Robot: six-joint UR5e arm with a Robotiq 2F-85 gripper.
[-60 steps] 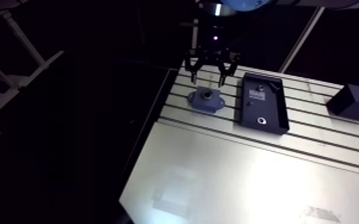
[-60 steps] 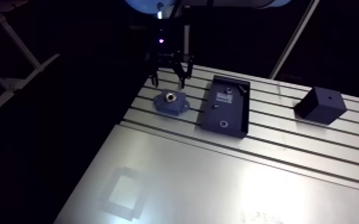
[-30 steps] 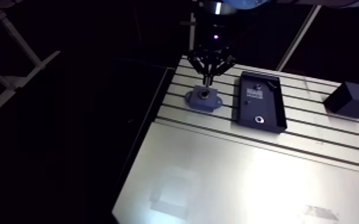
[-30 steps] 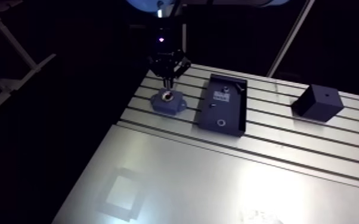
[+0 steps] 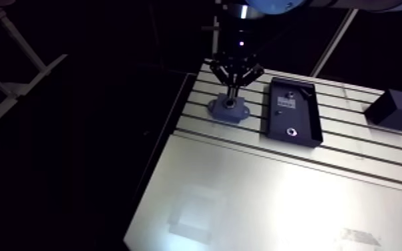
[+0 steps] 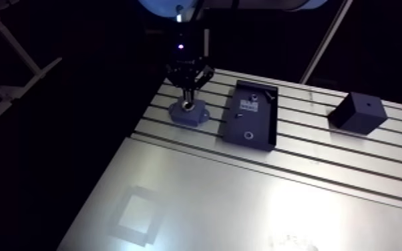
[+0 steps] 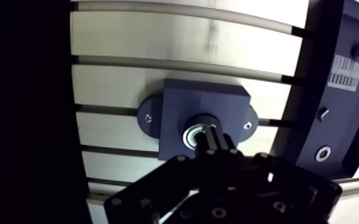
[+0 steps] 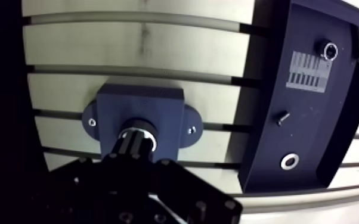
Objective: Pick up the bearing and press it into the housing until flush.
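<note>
A dark blue housing (image 7: 176, 107) with two mounting ears lies on the slotted table (image 7: 116, 36). The silver ring of the bearing (image 7: 191, 134) sits in its central bore. My gripper (image 7: 209, 136) is shut, fingers pressed together with nothing seen between them. Its tips stand directly over the bearing and cover part of it; whether they touch it I cannot tell. In the arm view the gripper (image 5: 231, 92) hangs straight down onto the housing (image 5: 230, 111).
Beside the housing lies a black tray (image 5: 292, 112) holding a small ring (image 7: 322, 154), a bolt (image 7: 323, 113) and a labelled spot. A black cube (image 5: 395, 110) stands further right. The table's left edge (image 5: 177, 120) is near the housing.
The fingers stood apart above the housing earlier; they have come together and dropped down onto the bearing. The housing and tray have not moved on the table.
</note>
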